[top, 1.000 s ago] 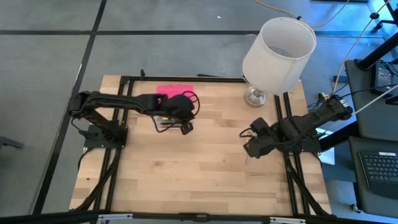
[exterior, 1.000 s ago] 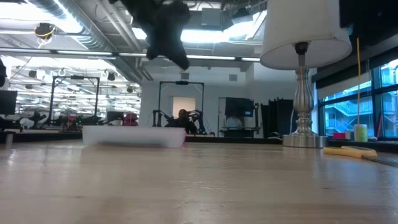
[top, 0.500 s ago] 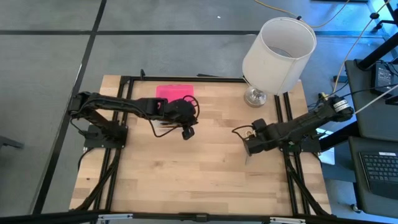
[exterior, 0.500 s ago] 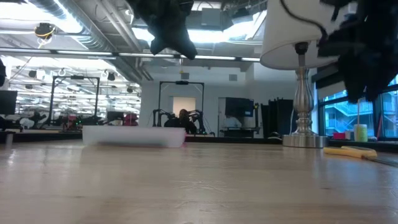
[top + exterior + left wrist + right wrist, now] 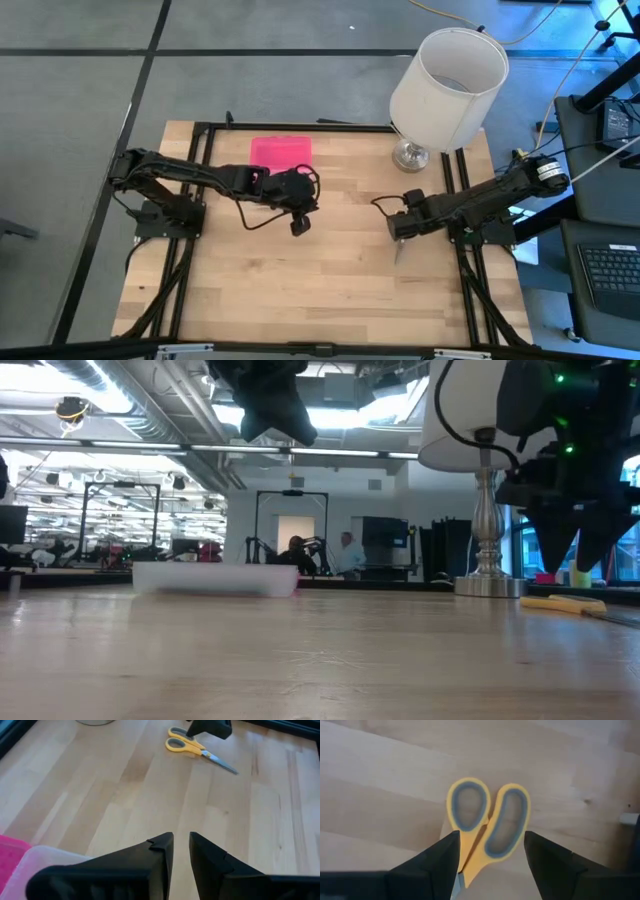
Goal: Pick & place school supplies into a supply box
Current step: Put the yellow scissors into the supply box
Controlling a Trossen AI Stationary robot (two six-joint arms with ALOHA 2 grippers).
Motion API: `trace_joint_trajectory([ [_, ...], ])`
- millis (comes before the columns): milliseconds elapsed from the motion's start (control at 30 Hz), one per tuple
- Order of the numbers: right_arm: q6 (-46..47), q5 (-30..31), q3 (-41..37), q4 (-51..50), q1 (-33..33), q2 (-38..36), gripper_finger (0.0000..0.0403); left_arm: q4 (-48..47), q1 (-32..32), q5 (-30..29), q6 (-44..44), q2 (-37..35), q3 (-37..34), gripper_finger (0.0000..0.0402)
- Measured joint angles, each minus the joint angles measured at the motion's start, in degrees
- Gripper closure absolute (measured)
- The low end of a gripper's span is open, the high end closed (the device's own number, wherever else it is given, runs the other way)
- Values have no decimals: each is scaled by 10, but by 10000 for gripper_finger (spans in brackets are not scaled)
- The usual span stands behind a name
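Since the earlier frame the right end effector (image 5: 398,229) has dropped low over the yellow-handled scissors (image 5: 487,827), its fingers (image 5: 437,857) spread wide on either side of the handles, gripping nothing. Meanwhile the left end effector (image 5: 299,224) has drifted off the supply box (image 5: 280,151) toward mid-bench, fingers (image 5: 160,851) nearly together and empty. Both scissors and lamp (image 5: 447,85) sit near the right edge, the pink-lidded box at the far edge.
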Motion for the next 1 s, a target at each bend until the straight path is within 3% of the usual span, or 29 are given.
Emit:
trace_joint_trajectory([
  [467,2,-2,-47,82,-25,0,178,0,0,0,15,0,0,347],
  [733,3,6,-98,180,-30,-1,180,0,0,0,16,0,0,352],
  [1000,3,17,-111,195,-30,-1,234,0,0,0,15,0,0,351],
])
